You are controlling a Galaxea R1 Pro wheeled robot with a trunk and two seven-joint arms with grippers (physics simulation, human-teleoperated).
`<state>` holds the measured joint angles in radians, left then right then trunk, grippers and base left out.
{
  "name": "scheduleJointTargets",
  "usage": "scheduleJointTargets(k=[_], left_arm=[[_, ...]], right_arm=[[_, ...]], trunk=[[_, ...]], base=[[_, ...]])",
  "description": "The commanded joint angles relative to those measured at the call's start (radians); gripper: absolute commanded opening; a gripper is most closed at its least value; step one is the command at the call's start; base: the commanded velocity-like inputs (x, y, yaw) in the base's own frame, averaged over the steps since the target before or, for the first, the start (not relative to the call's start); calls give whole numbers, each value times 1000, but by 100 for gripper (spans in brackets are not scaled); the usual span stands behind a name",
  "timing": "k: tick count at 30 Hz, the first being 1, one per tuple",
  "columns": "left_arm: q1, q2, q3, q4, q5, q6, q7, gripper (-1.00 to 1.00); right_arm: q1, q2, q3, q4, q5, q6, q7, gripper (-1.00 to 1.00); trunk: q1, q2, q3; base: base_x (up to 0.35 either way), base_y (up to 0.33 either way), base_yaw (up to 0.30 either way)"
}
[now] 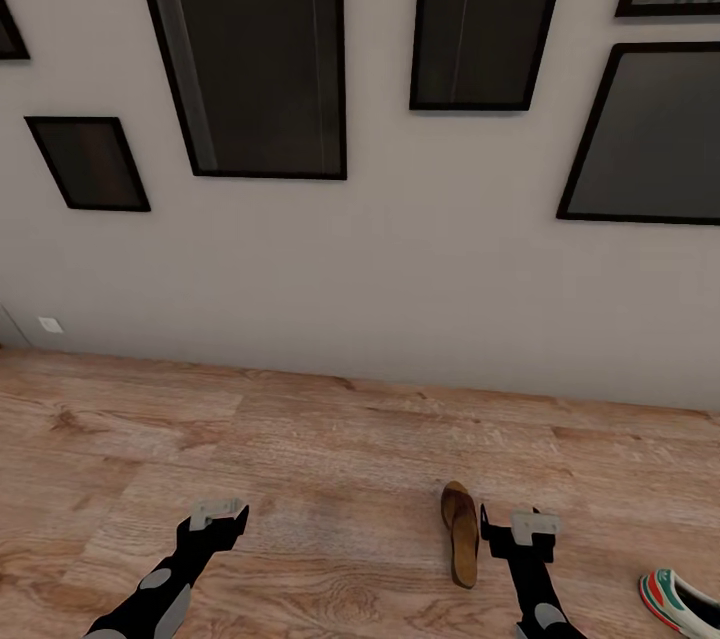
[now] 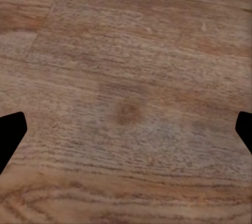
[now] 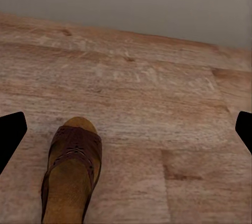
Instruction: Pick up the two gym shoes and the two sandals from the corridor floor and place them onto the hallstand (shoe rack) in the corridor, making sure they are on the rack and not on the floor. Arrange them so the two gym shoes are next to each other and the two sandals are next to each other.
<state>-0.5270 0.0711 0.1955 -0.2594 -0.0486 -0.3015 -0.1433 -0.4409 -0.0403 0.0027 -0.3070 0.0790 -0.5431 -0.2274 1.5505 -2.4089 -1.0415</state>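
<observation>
- Wood-plank floor (image 1: 300,439) runs up to a pale wall (image 1: 380,249) hung with dark frames (image 1: 245,44).
- Our right gripper (image 1: 515,529) hovers low with its jaws spread and nothing between them, just beside 1 brown sandal (image 1: 461,531), probably lining up a grasp.
- Our left gripper (image 1: 222,517) hangs over bare planks, also spread and holding nothing.
- 1 sneaker (image 1: 682,603) lies further right.

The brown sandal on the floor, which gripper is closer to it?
Right. The right gripper sits just beside the sandal; the left gripper is well off to its other side over bare floor.
</observation>
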Motion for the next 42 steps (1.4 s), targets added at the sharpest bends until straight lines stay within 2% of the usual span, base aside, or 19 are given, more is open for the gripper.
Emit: scheduleJointTargets(k=[1, 12, 23, 30, 36, 42], left_arm=[[-1, 0, 8, 1, -5, -3, -7, 100], [-1, -1, 9, 3, -5, -3, -7, 100], [-2, -1, 7, 3, -6, -2, -7, 100], [-8, -3, -18, -4, -7, 6, -8, 100], [-24, -27, -48, -15, -6, 13, -6, 100], [-59, -49, -58, -48, -6, 41, -4, 100]], right_arm=[[-1, 0, 0, 1, 8, -1, -7, 100], [-1, 0, 0, 2, 7, -1, -8, 100], [-1, 1, 0, 2, 7, -1, -9, 100], [-1, 4, -1, 2, 3, 1, -10, 100], [-1, 5, -2, 2, 3, 5, -10, 100], [-1, 6, -3, 0, 2, 50, -9, 100]], trunk=[[0, 0, -1], [0, 0, -1], [0, 0, -1], [27, -49, -24], [50, -91, -50], [52, -93, -82]], base=[[32, 0, 0], [177, 0, 0], [38, 0, 0], [3, 0, 0], [0, 0, 0], [0, 0, 0]])
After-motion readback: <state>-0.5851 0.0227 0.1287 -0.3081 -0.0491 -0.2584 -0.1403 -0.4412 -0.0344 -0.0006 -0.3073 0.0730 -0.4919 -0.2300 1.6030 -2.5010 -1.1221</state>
